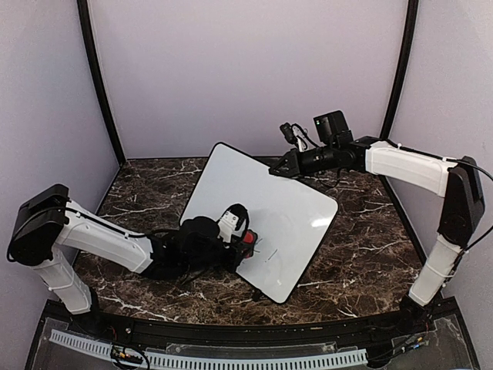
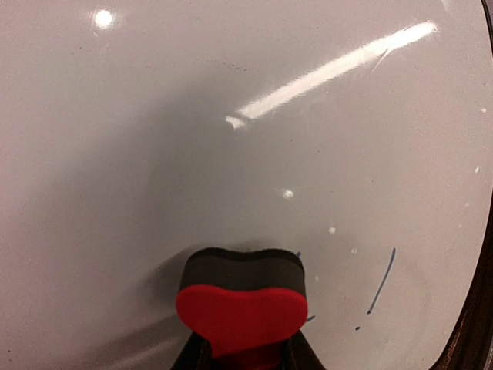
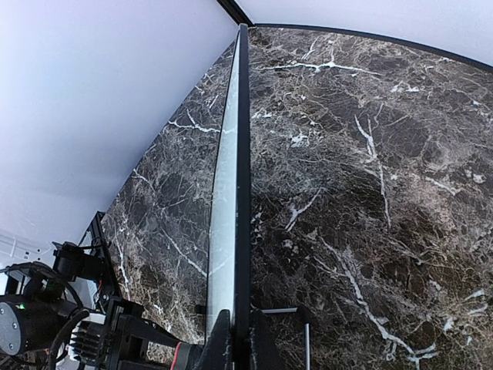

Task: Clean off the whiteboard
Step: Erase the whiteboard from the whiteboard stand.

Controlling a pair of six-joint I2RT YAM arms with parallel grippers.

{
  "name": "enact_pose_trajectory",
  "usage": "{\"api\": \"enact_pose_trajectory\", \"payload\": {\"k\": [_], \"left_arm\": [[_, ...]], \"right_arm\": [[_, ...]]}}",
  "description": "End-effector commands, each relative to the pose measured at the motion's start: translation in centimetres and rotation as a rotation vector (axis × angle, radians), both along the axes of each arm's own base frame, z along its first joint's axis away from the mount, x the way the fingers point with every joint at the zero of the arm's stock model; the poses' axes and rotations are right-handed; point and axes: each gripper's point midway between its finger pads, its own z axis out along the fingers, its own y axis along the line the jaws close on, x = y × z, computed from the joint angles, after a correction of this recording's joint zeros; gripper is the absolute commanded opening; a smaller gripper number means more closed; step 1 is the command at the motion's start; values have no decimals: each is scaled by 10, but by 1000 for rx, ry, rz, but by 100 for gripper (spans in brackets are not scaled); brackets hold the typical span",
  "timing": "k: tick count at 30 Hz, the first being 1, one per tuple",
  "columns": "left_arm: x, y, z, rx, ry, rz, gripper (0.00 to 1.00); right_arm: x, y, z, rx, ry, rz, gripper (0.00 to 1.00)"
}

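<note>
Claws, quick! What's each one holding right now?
Left claw: shut on the red eraser, pressed against the whiteboard.
Right claw: shut on the whiteboard's edge.

The whiteboard point(image 1: 285, 208) is plain white with a thin black rim. At about 4 o'clock on it, in the left wrist view, there are a few thin blue-grey pen strokes point(image 2: 381, 281). The eraser point(image 2: 241, 308) has a bright red back and a dark grey felt layer. The bench point(image 1: 370, 262) is dark brown marble with irregular white veins. The left arm point(image 1: 100, 235) and the right arm point(image 1: 404, 166) are white with black joints.
</note>
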Motion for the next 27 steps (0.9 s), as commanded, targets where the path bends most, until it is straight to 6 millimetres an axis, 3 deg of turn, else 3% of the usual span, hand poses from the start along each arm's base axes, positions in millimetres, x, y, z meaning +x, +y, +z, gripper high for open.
{"api": "enact_pose_trajectory", "payload": {"k": [1,6,9,21,27], "left_arm": [[37,17,-8,127,-50,140,0],[58,-10,36,95,-150,143,0],[55,-18,42,100,-170,120,0],[-11,-9,-33,267,-79,16,0],[-17,8,-48,299,-59,25,0]], "right_arm": [[-31,13,-70,-122,115,112,0],[-29,11,-67,-125,109,109,0],[-27,10,-64,-121,105,105,0],[-27,11,-70,-112,118,106,0],[-29,10,-68,-112,114,102,0]]}}
